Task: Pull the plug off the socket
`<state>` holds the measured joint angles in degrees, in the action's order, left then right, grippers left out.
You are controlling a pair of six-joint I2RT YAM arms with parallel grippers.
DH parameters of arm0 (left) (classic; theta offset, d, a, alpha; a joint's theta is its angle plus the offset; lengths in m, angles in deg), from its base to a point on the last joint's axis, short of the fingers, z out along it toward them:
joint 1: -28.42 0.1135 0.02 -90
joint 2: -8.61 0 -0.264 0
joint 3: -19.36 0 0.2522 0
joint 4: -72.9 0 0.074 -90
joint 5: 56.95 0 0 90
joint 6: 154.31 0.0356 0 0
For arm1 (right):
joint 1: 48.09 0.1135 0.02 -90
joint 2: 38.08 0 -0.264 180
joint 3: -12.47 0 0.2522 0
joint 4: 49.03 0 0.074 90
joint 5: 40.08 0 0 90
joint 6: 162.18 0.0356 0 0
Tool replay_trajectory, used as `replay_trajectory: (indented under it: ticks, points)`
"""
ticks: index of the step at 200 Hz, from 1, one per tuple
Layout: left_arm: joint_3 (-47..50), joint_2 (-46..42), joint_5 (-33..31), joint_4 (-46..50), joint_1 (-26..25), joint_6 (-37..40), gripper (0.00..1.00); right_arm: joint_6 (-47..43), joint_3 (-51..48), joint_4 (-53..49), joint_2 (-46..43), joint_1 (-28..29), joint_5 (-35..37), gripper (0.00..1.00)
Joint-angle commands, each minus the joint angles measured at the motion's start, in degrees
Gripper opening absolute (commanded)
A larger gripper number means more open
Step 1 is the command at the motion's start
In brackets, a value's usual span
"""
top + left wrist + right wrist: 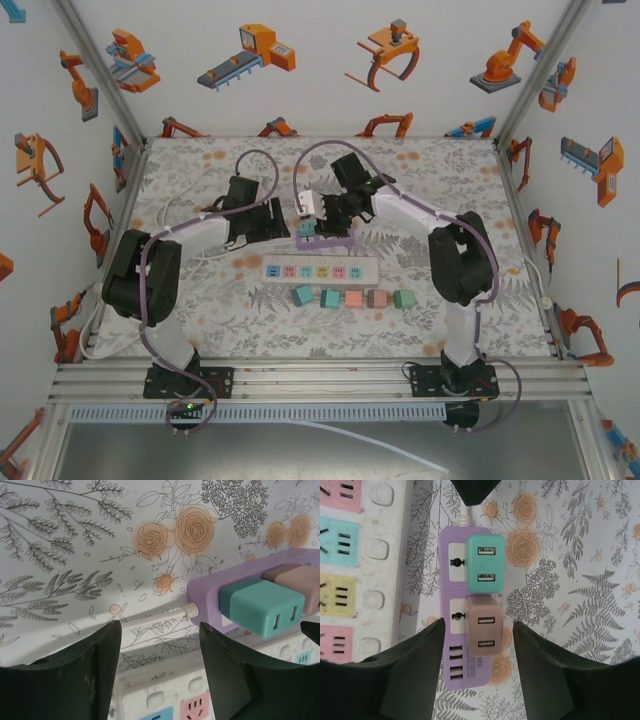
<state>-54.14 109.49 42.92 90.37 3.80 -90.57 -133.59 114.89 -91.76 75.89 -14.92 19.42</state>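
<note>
Floral table [200, 300] bears socket [451, 675], 2 plugs [485, 565]; left hand [160, 626] and right hand [479, 625] seemingly parted.

Teal plug [486, 565], brown plug [484, 627], purple socket [451, 675], floral tablecloth [570, 580]

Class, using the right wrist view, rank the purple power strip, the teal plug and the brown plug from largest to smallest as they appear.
1. purple power strip, clearly the largest.
2 and 3. teal plug and brown plug: they look about the same size, so I won't rank them.
</note>
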Motion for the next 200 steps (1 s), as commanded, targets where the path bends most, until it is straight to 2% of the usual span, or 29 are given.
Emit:
replay_trajectory:
  ticks: [1, 48, 133, 200]
  points:
    - [-2.1, 0.9, 2.9, -1.7, -0.4, 0.0, 0.60, -0.8, 2.3, -2.4, 1.5, -0.3, -1.8, 0.51]
    - [-4.0, 4.5, 5.5, -2.2, -1.0, 0.3, 0.60, -0.8, 3.9, -3.5, 4.1, -0.3, -1.7, 0.45]
    - [-8.7, 9.0, 1.1, 7.3, -3.3, 5.6, 0.50, -0.8, 7.0, -5.7, 6.8, -0.3, -2.5, 0.32]
    - [-7.0, 9.7, 0.5, 9.2, -3.6, 7.6, 0.50, -0.1, 9.9, -7.6, 6.8, -0.5, -3.9, 0.22]
